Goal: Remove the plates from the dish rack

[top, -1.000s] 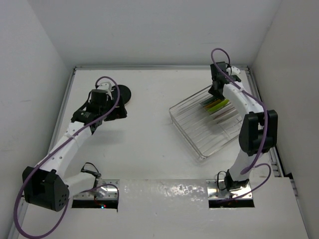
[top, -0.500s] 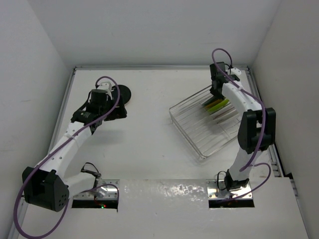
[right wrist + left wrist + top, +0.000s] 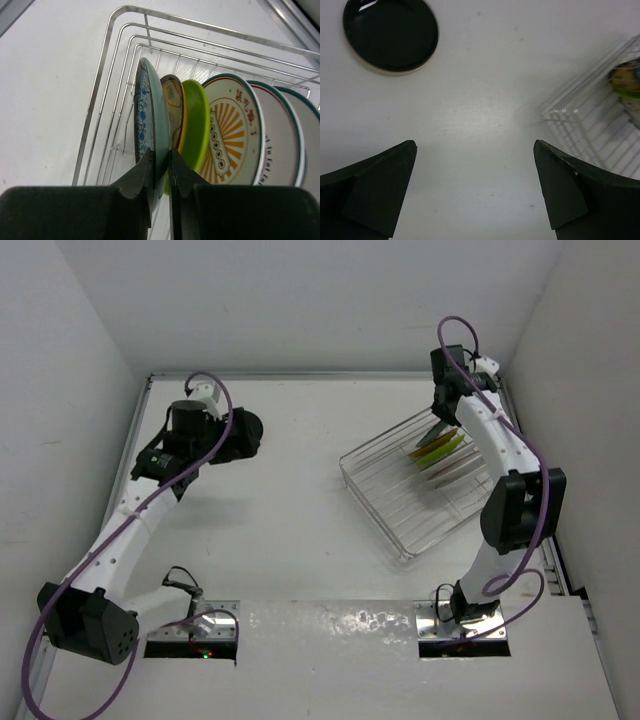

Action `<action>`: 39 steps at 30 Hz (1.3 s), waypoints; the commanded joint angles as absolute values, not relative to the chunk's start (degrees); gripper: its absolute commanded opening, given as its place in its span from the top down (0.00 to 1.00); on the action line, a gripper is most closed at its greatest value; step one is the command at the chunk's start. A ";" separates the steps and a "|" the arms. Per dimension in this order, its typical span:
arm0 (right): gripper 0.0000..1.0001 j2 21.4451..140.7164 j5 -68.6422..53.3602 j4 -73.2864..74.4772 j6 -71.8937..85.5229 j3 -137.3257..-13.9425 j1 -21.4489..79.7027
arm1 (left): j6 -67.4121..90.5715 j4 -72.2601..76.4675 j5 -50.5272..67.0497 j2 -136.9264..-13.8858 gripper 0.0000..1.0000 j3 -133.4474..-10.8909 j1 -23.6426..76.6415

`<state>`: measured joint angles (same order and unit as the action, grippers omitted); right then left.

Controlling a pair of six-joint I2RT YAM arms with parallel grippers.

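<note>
The silver wire dish rack (image 3: 395,505) sits at the right of the table, with several plates (image 3: 440,452) standing on edge in its far corner. My right gripper (image 3: 161,159) is shut on the rim of a teal plate with a blue pattern (image 3: 149,107), the first in the row. Behind it stand a yellow-orange plate (image 3: 174,105), a lime green plate (image 3: 196,122) and a white plate with an orange centre (image 3: 232,127). My left gripper (image 3: 475,190) is open and empty above the bare table. A black plate (image 3: 390,34) lies flat beyond it.
Two more white plates with teal rims (image 3: 280,135) stand at the right end of the row. The rack's corner (image 3: 600,130) shows at the right of the left wrist view. White walls close in the table at the far edge and both sides.
My right wrist has shifted toward the far right corner above the plates. My left arm has risen a little and shifted slightly toward the black plate.
</note>
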<state>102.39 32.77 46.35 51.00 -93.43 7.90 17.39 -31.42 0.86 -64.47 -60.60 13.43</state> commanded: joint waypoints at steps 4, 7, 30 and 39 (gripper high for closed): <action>0.96 95.19 30.94 46.59 45.98 -98.00 8.44 | 22.84 -24.72 18.59 -66.70 0.00 -72.24 13.36; 0.99 92.56 30.06 46.41 40.98 -98.78 9.66 | 26.45 -19.96 25.28 -69.16 0.00 -74.35 13.36; 1.00 80.16 -21.28 1.23 35.59 -74.45 20.74 | 36.13 -3.77 36.49 -84.99 0.60 -73.21 15.65; 0.40 81.74 -15.32 9.53 35.34 -75.75 20.57 | 35.07 -8.77 24.21 -85.96 1.00 -74.26 15.21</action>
